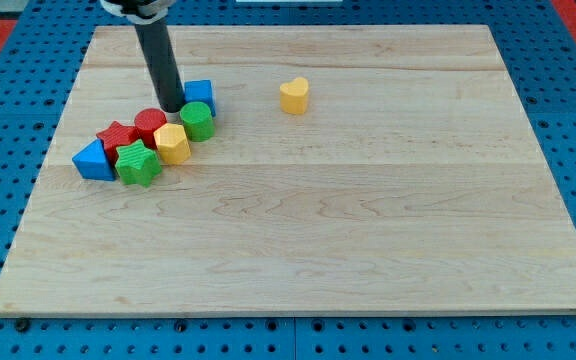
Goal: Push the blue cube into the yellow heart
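Our tip is a bare rod end with nothing to open or close; it holds nothing. It stands pressed against the blue cube, on that cube's side toward the view's left, and just above the red cylinder.

No lettering or labels readable on any block or on the wooden board.

Blue cube: no long axis to make out; its faces sit slightly skewed to the board's edges. The green cylinder touches it from below. Well to the cube's right, apart from everything, sits the yellow heart.

Down-left of the cube: yellow block, green star, red block, blue triangular block, all clustered close.
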`<state>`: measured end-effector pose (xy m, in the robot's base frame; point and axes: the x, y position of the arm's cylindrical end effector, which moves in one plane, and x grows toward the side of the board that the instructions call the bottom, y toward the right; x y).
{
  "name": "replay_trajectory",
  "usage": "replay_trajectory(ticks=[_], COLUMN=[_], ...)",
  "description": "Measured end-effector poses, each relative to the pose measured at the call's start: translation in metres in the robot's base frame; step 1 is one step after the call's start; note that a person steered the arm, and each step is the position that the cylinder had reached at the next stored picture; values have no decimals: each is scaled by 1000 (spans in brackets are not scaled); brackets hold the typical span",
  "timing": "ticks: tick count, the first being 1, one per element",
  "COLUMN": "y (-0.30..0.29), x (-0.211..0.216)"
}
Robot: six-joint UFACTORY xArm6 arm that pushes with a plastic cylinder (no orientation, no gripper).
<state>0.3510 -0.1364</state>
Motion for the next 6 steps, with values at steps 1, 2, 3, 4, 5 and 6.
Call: replay_trajectory(ticks=[1,2,3,4,5,6], y=[20,24,26,18,18,18], x=[0,-1,-1,-17,-22,-22])
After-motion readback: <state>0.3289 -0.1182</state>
